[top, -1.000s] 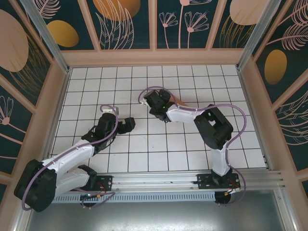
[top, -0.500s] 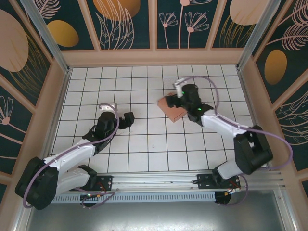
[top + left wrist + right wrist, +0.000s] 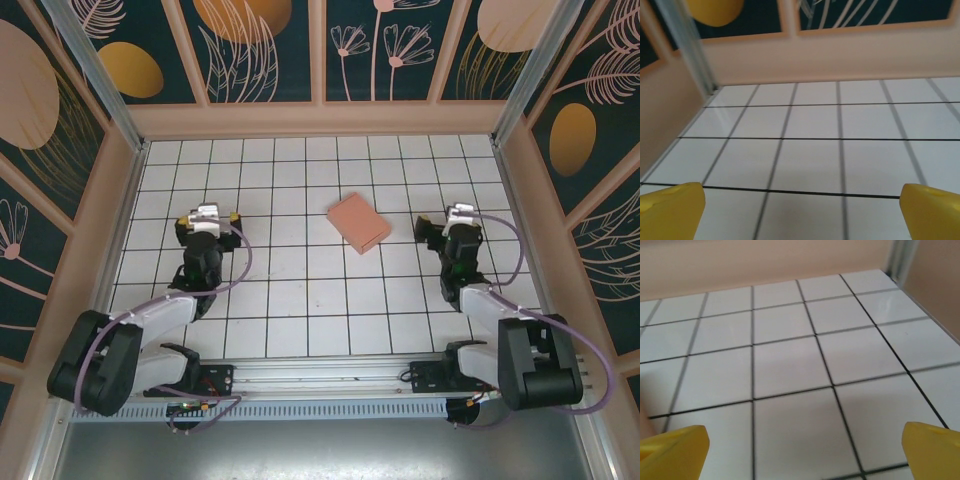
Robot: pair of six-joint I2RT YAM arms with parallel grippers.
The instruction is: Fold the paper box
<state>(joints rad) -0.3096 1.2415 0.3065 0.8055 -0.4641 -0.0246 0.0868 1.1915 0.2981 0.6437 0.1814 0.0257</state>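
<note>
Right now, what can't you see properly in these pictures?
- Paper box, top view: its underside is hidden by the box itself, and the flap seams are too small to tell.
- Left end effector: fingertips are cut off by the left wrist view's bottom edge.
- Right end effector: fingertips are cut off likewise in the right wrist view.

Paper box [image 3: 358, 222] central — bare tiles [image 3: 290, 290] all around

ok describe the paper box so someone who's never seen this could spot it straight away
Look at the white gridded table inside the patterned walls. Near its middle lies the paper box. It is a small flat salmon-pink rectangle turned at an angle to the grid lines, the only pink thing on the white tiles.
</note>
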